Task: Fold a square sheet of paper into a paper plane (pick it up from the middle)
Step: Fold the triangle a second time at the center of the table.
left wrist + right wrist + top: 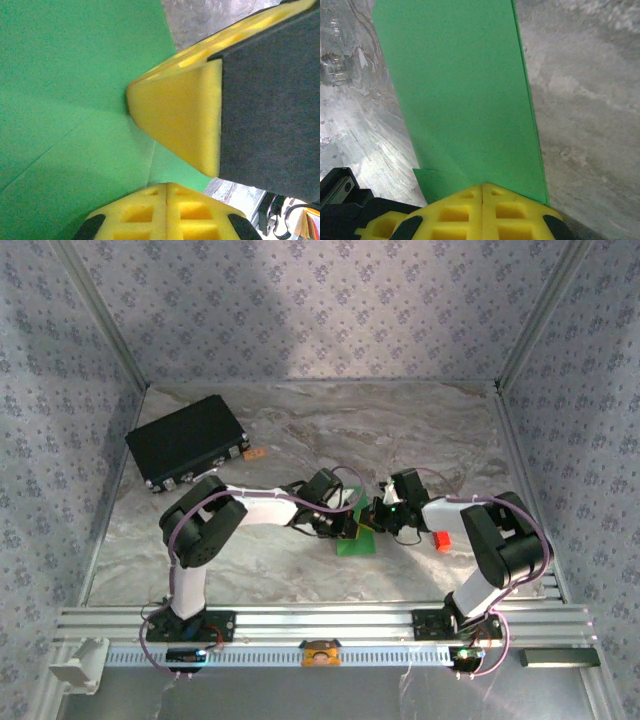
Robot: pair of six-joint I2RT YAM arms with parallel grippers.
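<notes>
The square sheet of paper (356,544) is bright green and lies folded over, with creases, on the marble table (400,430) between the two arms. Both grippers meet over its middle. My left gripper (350,524) is shut, and in the left wrist view its yellow tips (166,186) rest on the green paper (65,100). The right gripper's yellow finger (175,115) presses on the sheet just beyond them. My right gripper (482,186) is shut too, tips down on the middle of the paper (465,90). Whether the fold has a paper plane's shape I cannot tell.
A small red block (440,540) lies just right of the right gripper (382,520). A black rectangular case (187,443) sits at the back left, with a small orange piece (255,453) beside it. Patterned walls close in three sides.
</notes>
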